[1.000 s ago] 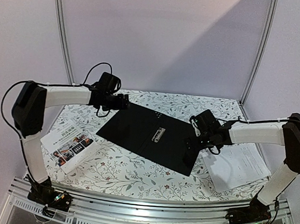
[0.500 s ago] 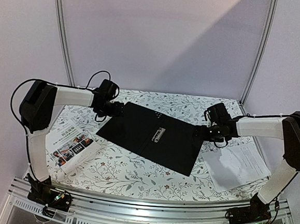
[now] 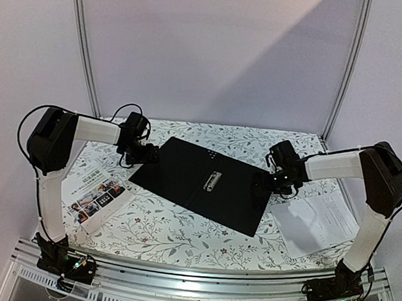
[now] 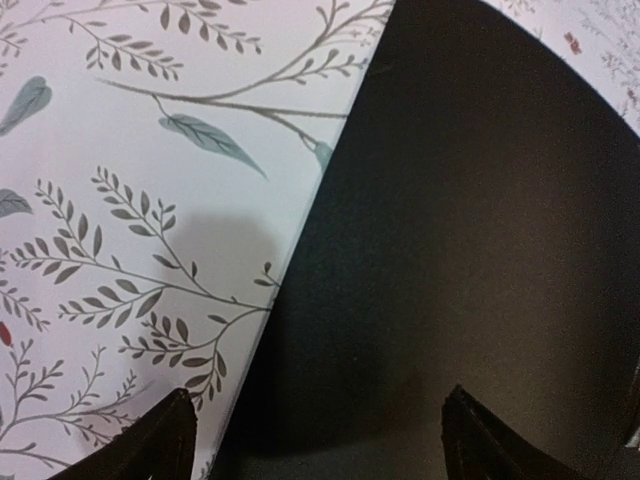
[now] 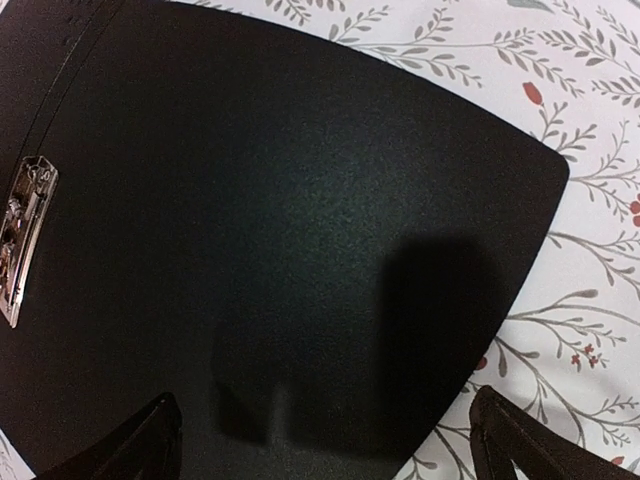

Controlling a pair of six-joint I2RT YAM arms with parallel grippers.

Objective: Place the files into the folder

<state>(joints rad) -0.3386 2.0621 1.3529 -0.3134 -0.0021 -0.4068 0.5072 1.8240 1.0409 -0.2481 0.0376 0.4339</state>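
Observation:
The folder (image 3: 185,174) lies open and flat mid-table, black inside up, its metal clip (image 3: 214,181) at the spine. A colour leaflet (image 3: 94,194) rests at the left. White text sheets (image 3: 317,224) lie at the right. My left gripper (image 3: 147,157) hovers open at the folder's left edge (image 4: 470,230), nothing between its fingertips (image 4: 165,440). My right gripper (image 3: 268,181) stands open over the folder's right corner (image 5: 300,220), the clip (image 5: 20,240) at the left of its view. Both sets of jaws are empty.
The table wears a floral cloth (image 3: 180,236). Metal frame posts (image 3: 84,44) rise at the back corners and a rail (image 3: 196,300) runs along the near edge. Pale walls enclose the back.
My left gripper has come down at the folder's left edge, and my right gripper is still near its right edge. The folder lies flat and unmoved. The papers have not shifted.

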